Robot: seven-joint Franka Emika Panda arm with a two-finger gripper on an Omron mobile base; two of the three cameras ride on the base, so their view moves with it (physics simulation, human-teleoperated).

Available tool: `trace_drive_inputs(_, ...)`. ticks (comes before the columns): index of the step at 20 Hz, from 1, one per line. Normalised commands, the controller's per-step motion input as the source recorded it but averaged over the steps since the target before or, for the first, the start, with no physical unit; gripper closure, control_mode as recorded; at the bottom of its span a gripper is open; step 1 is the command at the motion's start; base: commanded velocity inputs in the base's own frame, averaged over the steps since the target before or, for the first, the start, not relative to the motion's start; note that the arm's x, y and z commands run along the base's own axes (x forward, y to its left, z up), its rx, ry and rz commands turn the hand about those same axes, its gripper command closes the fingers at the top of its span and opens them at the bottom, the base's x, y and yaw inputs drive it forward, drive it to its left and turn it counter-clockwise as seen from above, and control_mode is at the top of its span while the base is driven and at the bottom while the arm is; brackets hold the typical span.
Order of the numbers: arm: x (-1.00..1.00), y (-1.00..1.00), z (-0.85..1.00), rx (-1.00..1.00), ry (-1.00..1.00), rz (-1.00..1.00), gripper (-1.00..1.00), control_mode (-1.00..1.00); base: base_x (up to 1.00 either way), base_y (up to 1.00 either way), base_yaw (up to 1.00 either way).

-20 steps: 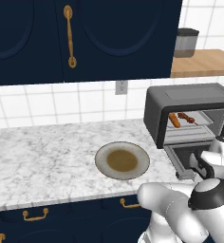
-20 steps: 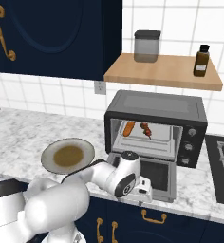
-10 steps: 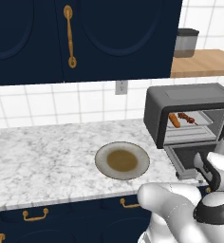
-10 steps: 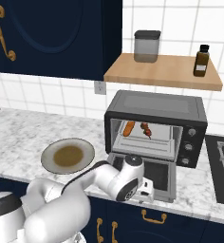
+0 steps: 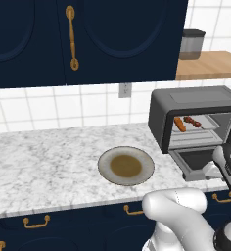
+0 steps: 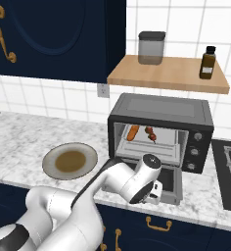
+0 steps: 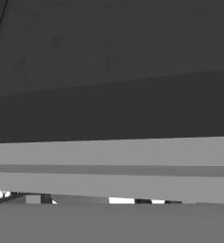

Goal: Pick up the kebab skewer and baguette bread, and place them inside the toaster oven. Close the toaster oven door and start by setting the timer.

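The toaster oven [image 5: 196, 100] [image 6: 161, 109] stands open on the counter at the right. Side by side on its wire rack lie the baguette bread [image 5: 179, 124] [image 6: 132, 132] and the kebab skewer [image 5: 192, 121] [image 6: 150, 133]. The toaster oven door [image 5: 195, 159] [image 6: 175, 180] is tilted up slightly from flat over the counter's front edge. My gripper [image 5: 211, 171] [image 6: 152, 192] sits low at that door's front edge, open and empty. The hand view looks closely at the dark door panel and its grey bar handle [image 7: 112, 161]. Pale knobs [image 6: 194, 152] line the oven's right face; I cannot tell which is the timer.
A round plate [image 5: 126, 165] [image 6: 70, 161] with a brown centre lies on the marble counter left of the oven. A wooden shelf [image 6: 169, 73] above holds a grey canister [image 6: 150, 47] and a dark bottle [image 6: 208, 62]. A stove [image 6: 230, 171] sits to the right.
My hand has slid a little to the right and slightly up along the front edge of the open door. The food and plate have not moved.
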Motion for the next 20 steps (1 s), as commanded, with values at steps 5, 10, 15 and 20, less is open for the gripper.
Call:
trace_drive_inputs(5,0.92,0.34,0.35,0.00,-0.37,-0.08,-1.00,-1.00,0.00,0.00,0.00)
trace_drive_inputs(10,0.90,0.36,0.43,0.00,-0.41,-0.09,-1.00,-1.00,0.00,0.00,0.00)
trace_drive_inputs(15,0.99,0.46,0.47,0.00,-0.36,-0.11,-1.00,-1.00,0.00,0.00,0.00)
trace_drive_inputs(20,0.93,0.47,0.38,-0.01,-0.30,-0.12,-1.00,-1.00,0.00,0.00,0.00)
